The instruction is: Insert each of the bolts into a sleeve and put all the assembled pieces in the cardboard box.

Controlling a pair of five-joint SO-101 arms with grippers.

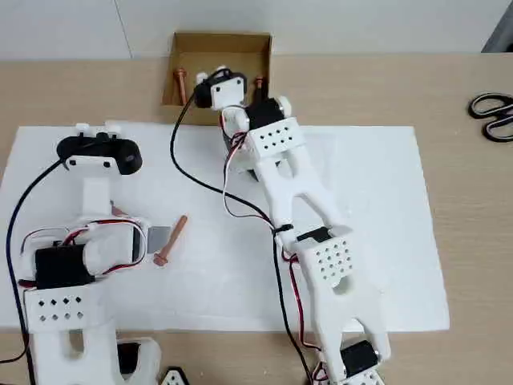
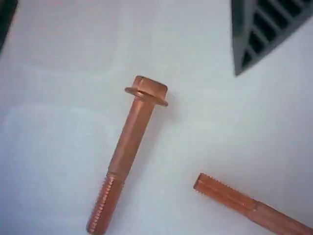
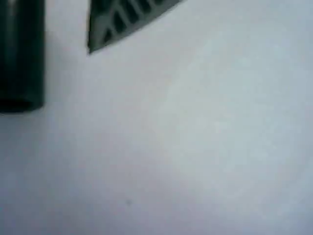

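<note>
Grip width on my left gripper (image 2: 266, 32) I cannot tell. Near it on the white mat (image 2: 58, 73) lies a copper-coloured flanged bolt (image 2: 134, 147), with a second bolt (image 2: 244, 198) beside it. Farther off, the open brown cardboard box (image 1: 220, 42) holds two more copper-coloured bolts (image 1: 181, 84) (image 1: 259, 82).

Robotics lab bench, or a maker's worktable. Evidence: a light wooden table (image 1: 465, 200) with a white sheet (image 1: 377, 184) laid over it as a work mat. On it stand two white printed-plastic arms, one (image 1: 80, 241) beside the other (image 1: 321, 233), with perforated shells and bare red and black wires (image 1: 200, 183) looping outside. Also noted: scissors (image 1: 493, 115) near the table edge, a small cardboard box (image 1: 220, 42), a loose copper bolt (image 1: 171, 240). Plain pale wall (image 1: 337, 20) behind.
</note>
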